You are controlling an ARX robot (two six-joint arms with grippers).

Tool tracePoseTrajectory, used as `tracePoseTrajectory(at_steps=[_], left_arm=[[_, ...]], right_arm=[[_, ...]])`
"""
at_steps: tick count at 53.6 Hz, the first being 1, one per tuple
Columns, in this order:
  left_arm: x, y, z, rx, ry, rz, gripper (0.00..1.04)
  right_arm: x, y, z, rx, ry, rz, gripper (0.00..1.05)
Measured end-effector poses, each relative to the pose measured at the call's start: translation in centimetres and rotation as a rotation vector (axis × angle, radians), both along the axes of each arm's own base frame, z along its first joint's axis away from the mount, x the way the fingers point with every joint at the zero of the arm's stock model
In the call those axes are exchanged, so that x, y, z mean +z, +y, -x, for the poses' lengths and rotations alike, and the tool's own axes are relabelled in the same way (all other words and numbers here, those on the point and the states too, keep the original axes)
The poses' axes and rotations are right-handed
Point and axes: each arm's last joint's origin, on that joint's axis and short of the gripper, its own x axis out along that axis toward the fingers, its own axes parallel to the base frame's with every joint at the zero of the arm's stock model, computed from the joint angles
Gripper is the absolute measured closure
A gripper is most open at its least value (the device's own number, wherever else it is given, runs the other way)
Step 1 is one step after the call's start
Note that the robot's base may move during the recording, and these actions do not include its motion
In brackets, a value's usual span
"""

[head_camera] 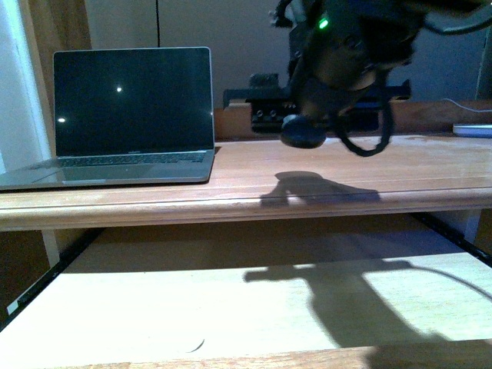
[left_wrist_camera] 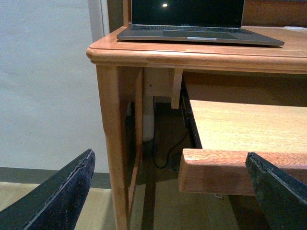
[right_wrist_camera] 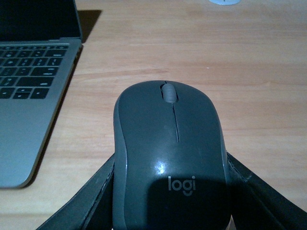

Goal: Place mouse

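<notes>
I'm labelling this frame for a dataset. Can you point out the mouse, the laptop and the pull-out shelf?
mouse [right_wrist_camera: 168, 158], right wrist view, top shell below the scroll wheel.
laptop [head_camera: 132, 100], front view, middle of the dark screen.
pull-out shelf [head_camera: 154, 307], front view, bare pale board.

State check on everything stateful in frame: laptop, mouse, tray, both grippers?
laptop: lid open, screen dark.
mouse: gripped by its sides, over the desk top.
pull-out tray: pulled out.
left gripper: open, holding nothing.
right gripper: shut on the mouse.
</notes>
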Motion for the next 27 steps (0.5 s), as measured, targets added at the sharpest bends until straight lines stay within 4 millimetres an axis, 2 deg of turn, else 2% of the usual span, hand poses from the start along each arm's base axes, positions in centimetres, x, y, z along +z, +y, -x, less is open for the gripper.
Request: tracePoseTrajectory(at_steps=[7,14,27], left_arm=[[0.0,0.0,0.0,0.0,0.0,0.0,0.08],[0.0,0.0,0.0,0.0,0.0,0.0,0.08],[0.0,0.0,0.0,0.0,0.0,0.0,0.08]], right_arm=[[-2.0,2.1,-2.4,-0.056,0.017,0.051,0.49],[-4.1,3.1,-4.0,-0.115,0.026,0.098,0.49],[-4.4,3.2,-4.8,-0.162,0.006,0.102,0.49]])
